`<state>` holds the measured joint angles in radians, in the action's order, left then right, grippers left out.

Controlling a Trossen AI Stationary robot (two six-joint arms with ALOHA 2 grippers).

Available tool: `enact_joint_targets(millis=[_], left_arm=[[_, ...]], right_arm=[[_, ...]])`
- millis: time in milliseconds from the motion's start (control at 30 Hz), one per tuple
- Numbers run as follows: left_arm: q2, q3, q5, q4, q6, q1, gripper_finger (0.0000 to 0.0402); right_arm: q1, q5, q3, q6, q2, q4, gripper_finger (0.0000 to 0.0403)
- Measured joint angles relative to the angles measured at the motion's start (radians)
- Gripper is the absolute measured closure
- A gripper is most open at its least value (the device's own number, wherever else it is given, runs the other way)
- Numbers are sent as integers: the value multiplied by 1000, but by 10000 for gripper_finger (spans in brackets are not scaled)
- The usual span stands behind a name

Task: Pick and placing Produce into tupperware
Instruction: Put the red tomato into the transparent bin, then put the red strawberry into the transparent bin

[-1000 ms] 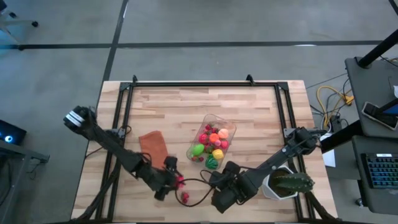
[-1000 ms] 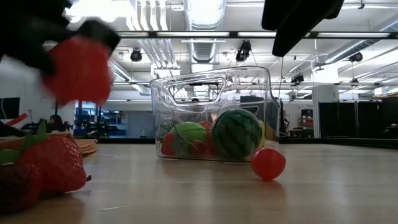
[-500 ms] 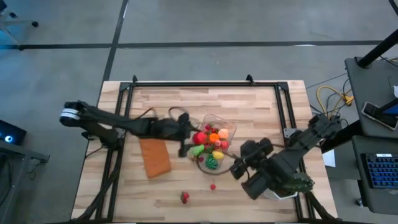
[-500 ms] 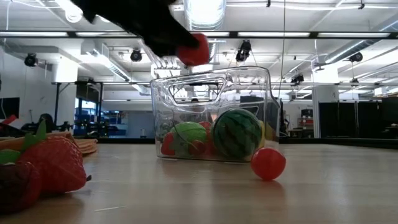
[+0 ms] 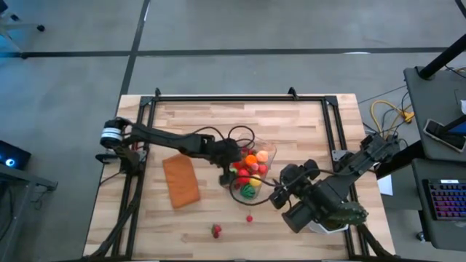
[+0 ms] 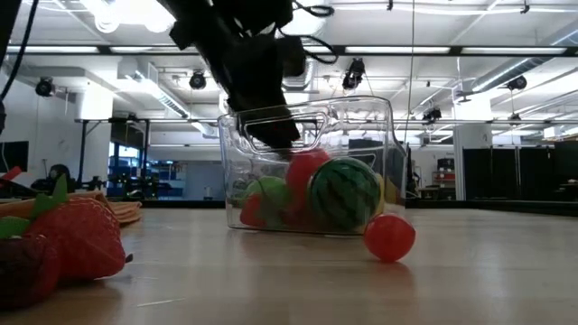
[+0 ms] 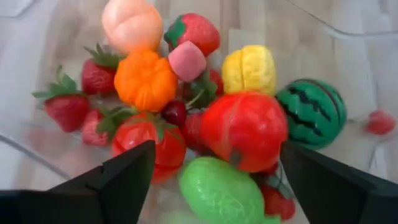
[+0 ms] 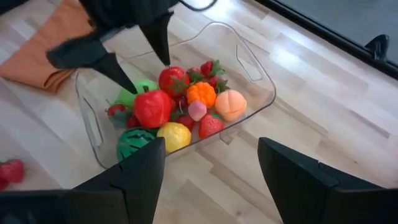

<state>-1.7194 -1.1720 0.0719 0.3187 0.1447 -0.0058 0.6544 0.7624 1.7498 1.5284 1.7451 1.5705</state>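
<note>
The clear tupperware (image 5: 271, 151) stands mid-table and holds a pile of produce: a watermelon (image 6: 343, 192), a green fruit (image 7: 217, 190), an orange (image 7: 144, 81), a lemon (image 7: 249, 70) and strawberries. A red round fruit (image 7: 245, 130) lies on top of that pile. My left gripper (image 7: 216, 149) hangs open just above it, over the tupperware's left end (image 8: 93, 124). My right gripper (image 8: 211, 152) stands open and higher up, off the tupperware's near right side (image 5: 280, 191), with nothing between its fingers.
A small red ball (image 6: 389, 236) and a strawberry (image 5: 216, 231) lie loose on the table near the front edge. A brown-orange cloth (image 5: 180, 180) lies left of the tupperware. A potted plant (image 5: 342, 215) stands at the near right corner, under my right arm.
My left gripper has carried the red round fruit up from the table's near left and across to the tupperware, then let it go. The fruit now lies on the pile inside. My right gripper has risen and drawn back toward the right edge, then held still.
</note>
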Motion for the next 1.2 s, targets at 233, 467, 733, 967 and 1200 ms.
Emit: enact_joint_targets(millis=[233, 467, 733, 967, 1200], left_arm=[[181, 3, 8, 76, -25, -48, 52], [427, 143, 0, 178, -4, -239, 52], [478, 417, -4, -169, 365, -484, 52], [380, 475, -22, -325, 368, -577, 52], [266, 402, -72, -367, 315, -663, 52]], right_arm=[[0, -13, -3, -18, -1, 1, 154], [9, -39, -4, -29, -1, 1, 154], [-6, -57, -8, -29, -2, 1, 154], [-13, -128, -31, -27, -2, 1, 154], [-11, -218, -80, 14, -2, 0, 154]])
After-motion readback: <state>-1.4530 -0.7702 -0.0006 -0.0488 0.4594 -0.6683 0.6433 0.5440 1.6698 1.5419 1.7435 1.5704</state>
